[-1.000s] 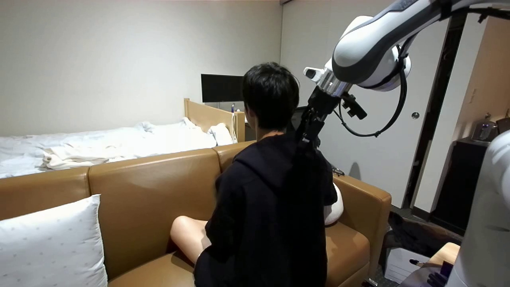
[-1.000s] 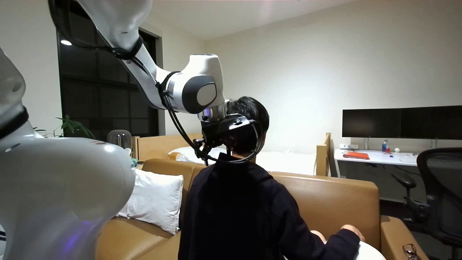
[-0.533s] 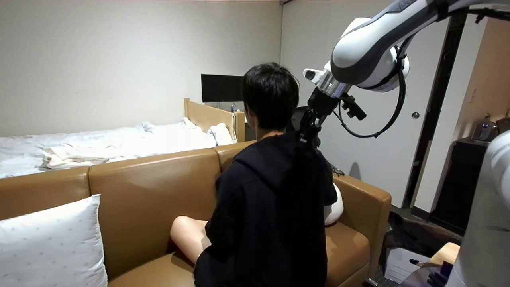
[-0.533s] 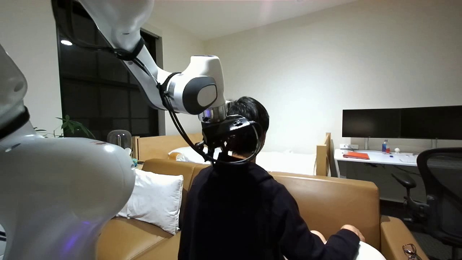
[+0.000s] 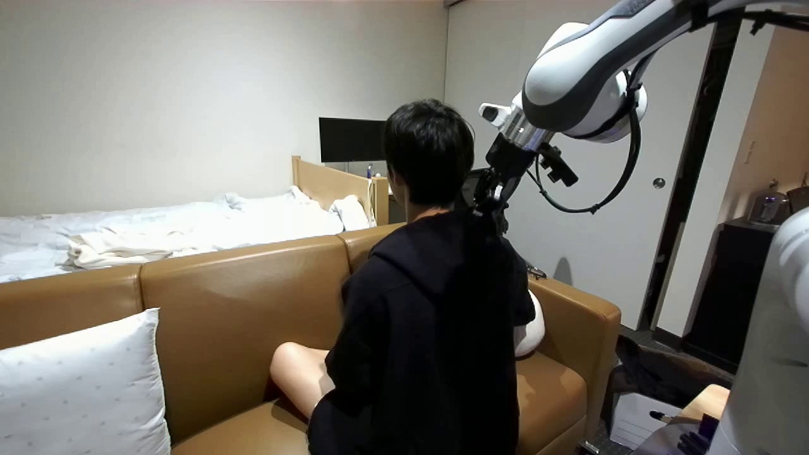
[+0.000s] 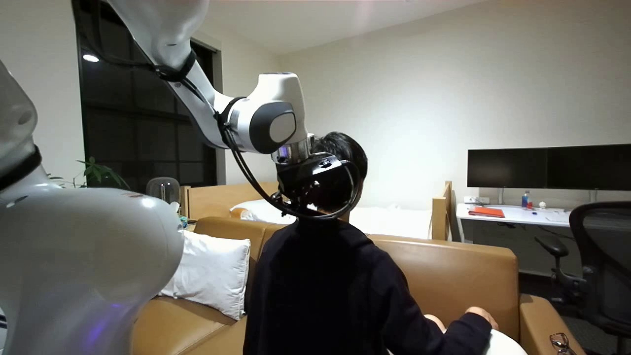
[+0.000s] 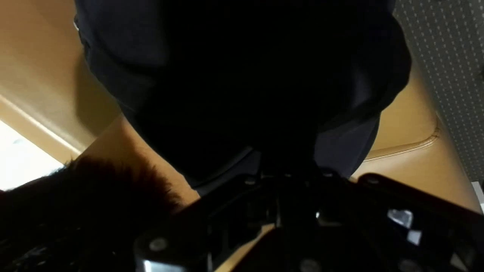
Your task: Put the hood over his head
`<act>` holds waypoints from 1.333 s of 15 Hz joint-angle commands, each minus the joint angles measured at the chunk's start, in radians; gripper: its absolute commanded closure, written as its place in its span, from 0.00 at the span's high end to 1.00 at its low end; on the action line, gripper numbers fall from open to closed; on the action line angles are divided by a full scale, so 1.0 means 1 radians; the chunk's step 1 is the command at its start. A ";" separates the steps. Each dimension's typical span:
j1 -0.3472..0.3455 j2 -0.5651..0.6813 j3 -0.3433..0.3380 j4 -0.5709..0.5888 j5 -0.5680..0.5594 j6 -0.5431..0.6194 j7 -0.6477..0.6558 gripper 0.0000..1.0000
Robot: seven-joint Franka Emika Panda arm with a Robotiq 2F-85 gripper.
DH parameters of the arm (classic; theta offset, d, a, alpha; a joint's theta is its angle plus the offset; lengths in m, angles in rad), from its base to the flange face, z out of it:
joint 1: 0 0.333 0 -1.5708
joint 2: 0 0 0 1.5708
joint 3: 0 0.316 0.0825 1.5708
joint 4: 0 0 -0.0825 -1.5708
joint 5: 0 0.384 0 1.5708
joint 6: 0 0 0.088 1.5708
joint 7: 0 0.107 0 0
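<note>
A person in a dark hoodie sits with his back to both exterior views, his black-haired head uncovered. The hood lies down behind his neck. My gripper is lowered at the hood's edge, beside the head and above the shoulder. In the wrist view, dark cloth runs up to the fingertips of the gripper, whose jaws are together on it. Black on black, the pinch itself is hard to make out. Hair fills the lower left there, close to the fingers.
He sits on a brown leather sofa with a white pillow at one side. A bed stands behind it. Glasses rest on the sofa's armrest. A cable loop hangs from the wrist near his head.
The gripper's fingers have come together from wide open at the hood. The arm has stayed at about the same height in the last half second. The person has stayed still.
</note>
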 commanded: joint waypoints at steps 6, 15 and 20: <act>-0.118 -0.061 0.095 0.028 -0.077 0.051 -0.020 0.01; -0.023 -0.200 0.038 0.140 -0.020 -0.141 -0.073 0.01; 0.104 -0.225 -0.073 0.209 0.186 -0.415 -0.222 0.01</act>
